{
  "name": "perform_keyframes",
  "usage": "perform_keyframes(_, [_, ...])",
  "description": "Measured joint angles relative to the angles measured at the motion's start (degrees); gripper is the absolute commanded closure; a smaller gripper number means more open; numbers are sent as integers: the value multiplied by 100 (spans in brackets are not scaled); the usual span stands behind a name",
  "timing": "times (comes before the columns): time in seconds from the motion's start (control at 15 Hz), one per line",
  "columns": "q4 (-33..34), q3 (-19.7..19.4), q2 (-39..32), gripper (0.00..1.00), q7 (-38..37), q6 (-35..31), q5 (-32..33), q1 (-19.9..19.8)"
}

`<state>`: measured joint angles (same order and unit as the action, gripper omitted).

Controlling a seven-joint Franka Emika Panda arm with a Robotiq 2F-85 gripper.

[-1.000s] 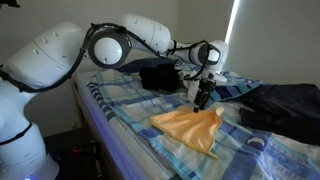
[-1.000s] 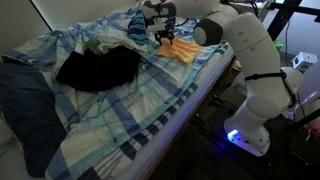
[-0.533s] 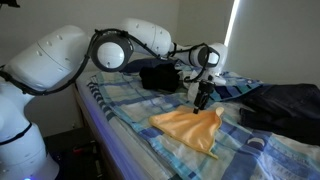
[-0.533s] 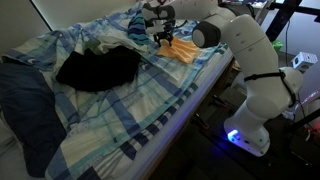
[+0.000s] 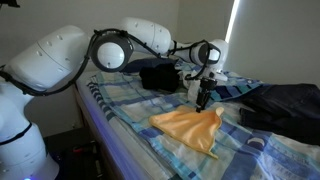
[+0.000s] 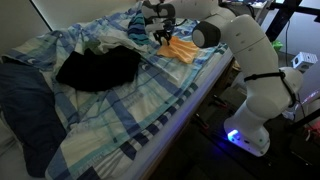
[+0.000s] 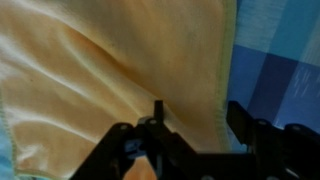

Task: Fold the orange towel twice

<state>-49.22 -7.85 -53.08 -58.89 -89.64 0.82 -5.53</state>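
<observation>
Black fingers (image 7: 150, 140) stand apart, released, nothing pinched between them. In the wrist view they straddle the hemmed side edge of the small thin yellow-orange cloth towel (image 7: 110, 70), one finger over the cloth, the other over the blue-and-white plaid bedsheet (image 7: 280, 60). Step in hand looks like grabbing that edge for a fold (can't tell whether a first fold is already in). To do it well: come down so the tips press in on both sides of the hem, gather only the towel layer and not the sheet under it, take it near a corner rather than mid-edge so the cloth lifts evenly, then carry it low across to the opposite edge. In both exterior views the towel (image 5: 188, 128) (image 6: 185, 51) lies on the bed, close to the side where the robot's base stands, fingers at one end of it. It reads roughly triangular there, one edge lying toward the fingers; its long axis seems to run from that edge toward the bed's edge. A pile of dark navy-black clothes (image 6: 98, 68) sits well apart.
</observation>
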Motion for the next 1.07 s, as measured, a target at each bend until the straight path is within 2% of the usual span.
perform_keyframes(0.07, [3,0,0,73,0,0,3,1])
perform_keyframes(0.13, [3,0,-2,75,0,2,4,2])
perform_keyframes(0.27, [3,0,-14,42,0,12,4,3])
perform_keyframes(0.33, [3,0,-24,42,0,27,4,3])
perform_keyframes(0.6, [3,0,-69,15,3,105,19,3])
perform_keyframes(0.67, [3,0,-75,56,6,125,27,3])
perform_keyframes(0.73, [3,-2,-77,52,9,137,32,2])
perform_keyframes(0.8, [3,-4,-77,53,11,143,34,1])
perform_keyframes(1.07, [3,-16,-77,84,11,147,34,-1])
